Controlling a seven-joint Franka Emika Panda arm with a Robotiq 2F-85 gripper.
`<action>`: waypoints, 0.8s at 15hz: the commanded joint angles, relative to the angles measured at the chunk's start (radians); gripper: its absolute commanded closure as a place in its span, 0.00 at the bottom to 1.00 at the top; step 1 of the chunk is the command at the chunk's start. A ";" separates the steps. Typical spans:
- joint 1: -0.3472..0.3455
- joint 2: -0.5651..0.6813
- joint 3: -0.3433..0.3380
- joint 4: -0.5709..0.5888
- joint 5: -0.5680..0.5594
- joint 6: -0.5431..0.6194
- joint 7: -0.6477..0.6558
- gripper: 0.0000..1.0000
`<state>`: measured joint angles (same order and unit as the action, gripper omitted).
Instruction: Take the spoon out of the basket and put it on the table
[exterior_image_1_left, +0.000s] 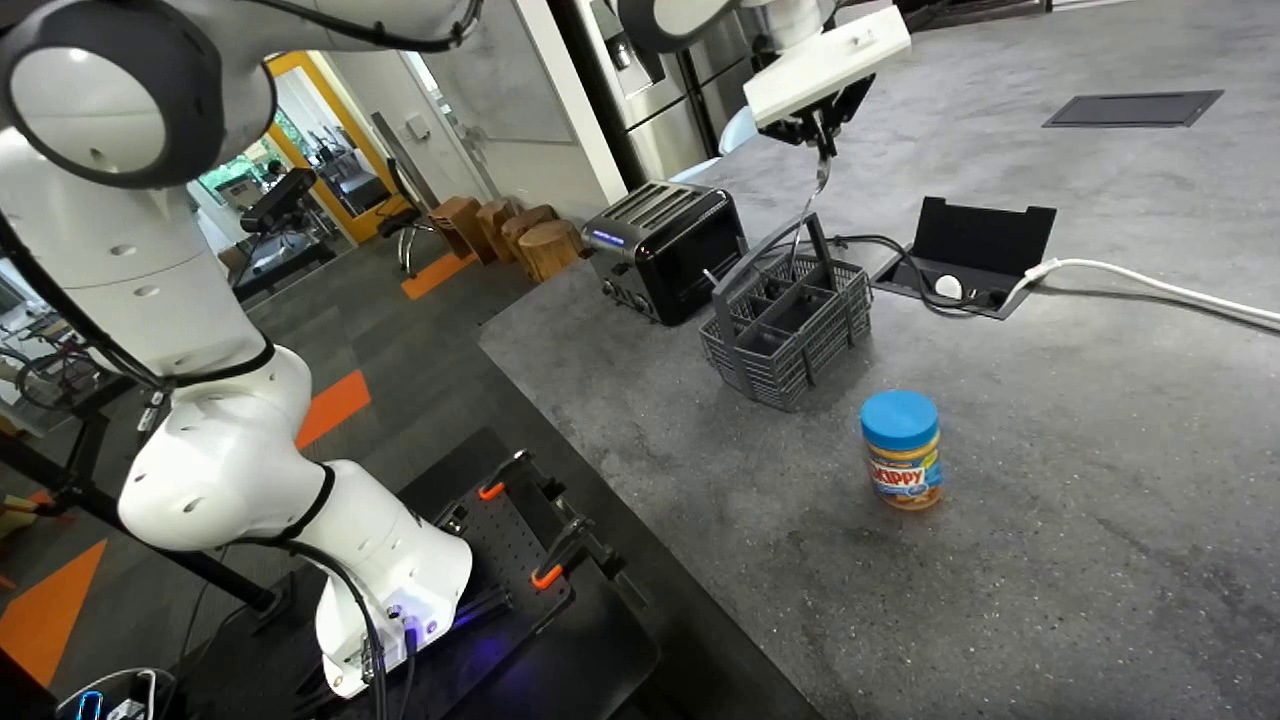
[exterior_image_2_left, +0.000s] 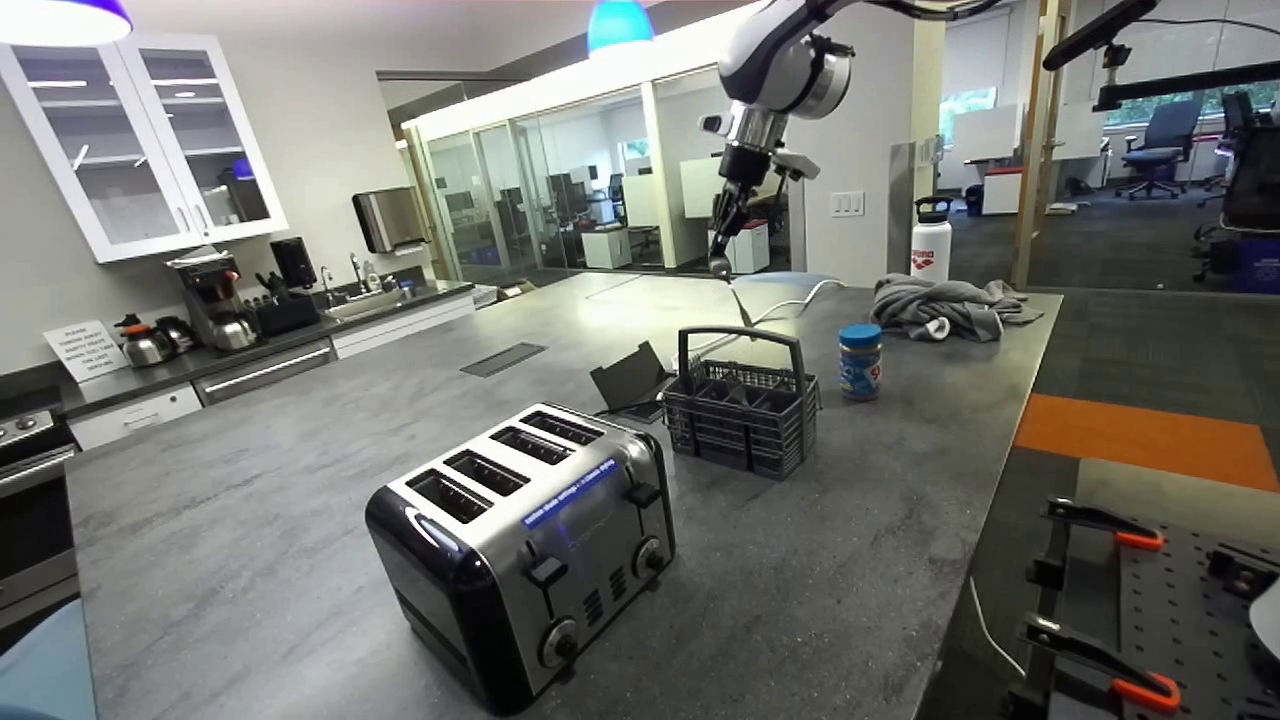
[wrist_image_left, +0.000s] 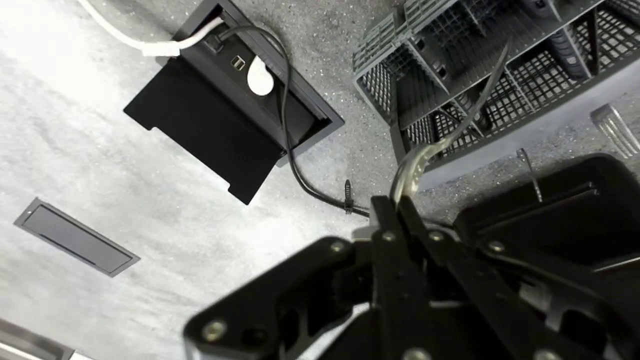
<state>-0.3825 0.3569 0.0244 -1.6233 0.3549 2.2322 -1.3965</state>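
Silvery spoon; pinched, hanging below gripper.

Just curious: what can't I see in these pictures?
In the wrist view: the gripped end of the spoon, hidden by the gripper; part of the basket, past the right edge.
In an exterior view: part of the arm, above the top edge.
In an exterior view: anything the grey cloth covers.

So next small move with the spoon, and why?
Probably lift slightly before going sideways: the gripper is shut on the spoon, but its free end overlaps the basket in the wrist view, and I can't tell whether it clears the upright handle.
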 joint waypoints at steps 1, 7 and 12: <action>0.007 -0.171 -0.053 -0.157 0.007 0.002 -0.033 0.99; 0.018 -0.307 -0.169 -0.297 -0.017 -0.069 -0.032 0.99; 0.022 -0.391 -0.245 -0.485 0.001 -0.027 -0.021 0.99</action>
<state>-0.3797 0.0504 -0.1787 -1.9710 0.3502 2.1704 -1.4134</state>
